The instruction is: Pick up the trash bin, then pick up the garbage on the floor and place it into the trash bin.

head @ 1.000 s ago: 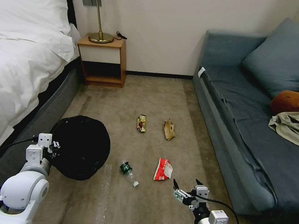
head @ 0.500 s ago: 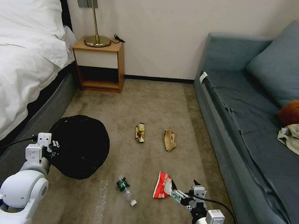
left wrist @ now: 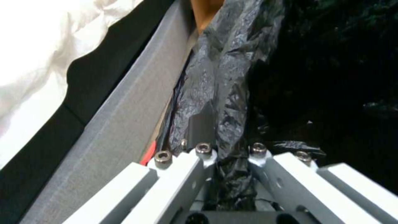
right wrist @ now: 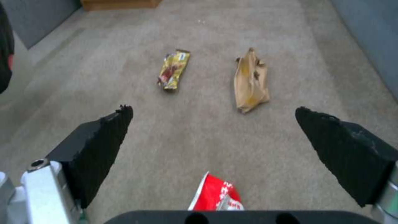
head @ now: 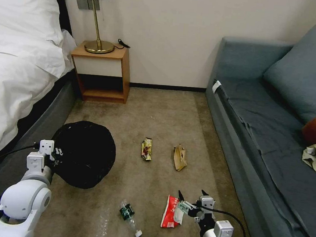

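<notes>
Trash bin (head: pixel 83 154) is clamped at its rim by left end effector (head: pixel 57 153), on carpet (head: pixel 158 111) beside bed (head: pixel 17 84). Right end effector (head: pixel 191 197) is spread wide over red-white wrapper (head: pixel 169 215).

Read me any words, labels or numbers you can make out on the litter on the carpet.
None can be read.
Red-and-white wrapper: white marks, too blurred.
Gold-brown snack wrapper: print too blurred.
Clear bottle's green label: too small.
Crumpled brown paper: yellow patches, no legible text.
</notes>
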{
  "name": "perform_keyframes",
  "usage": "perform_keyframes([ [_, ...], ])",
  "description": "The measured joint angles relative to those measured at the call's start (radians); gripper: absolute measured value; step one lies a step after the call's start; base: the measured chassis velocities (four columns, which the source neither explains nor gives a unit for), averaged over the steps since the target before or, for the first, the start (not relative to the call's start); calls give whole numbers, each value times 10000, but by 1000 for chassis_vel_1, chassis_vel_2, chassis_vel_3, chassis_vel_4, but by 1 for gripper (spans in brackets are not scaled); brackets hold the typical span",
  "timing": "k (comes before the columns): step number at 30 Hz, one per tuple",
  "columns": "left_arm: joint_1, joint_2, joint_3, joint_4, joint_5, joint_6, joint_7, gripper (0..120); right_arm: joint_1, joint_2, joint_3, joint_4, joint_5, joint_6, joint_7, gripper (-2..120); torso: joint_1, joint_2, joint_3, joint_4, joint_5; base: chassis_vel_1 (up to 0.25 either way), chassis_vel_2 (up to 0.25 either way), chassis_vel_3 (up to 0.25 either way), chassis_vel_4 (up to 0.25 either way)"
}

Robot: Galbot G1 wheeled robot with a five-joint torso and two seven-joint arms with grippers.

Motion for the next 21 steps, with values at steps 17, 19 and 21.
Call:
perform_keyframes([
  [17,16,171,139,149,409,-211,186,1,2211,-1503,-981,-1454,1181,-1845,-376,100,0,0,0,1,1,0,0,0,0],
  [19,76,122,139,112,544,-206,211,1,2693,-1844,-1385,-1786,1673,-2050,-376,100,0,0,0,1,1,0,0,0,0],
  [21,106,102,140,110,611,-205,221,1,2861,-1978,-1524,-1897,1842,-2105,-381,100,0,0,0,0,0,0,0,0,0],
])
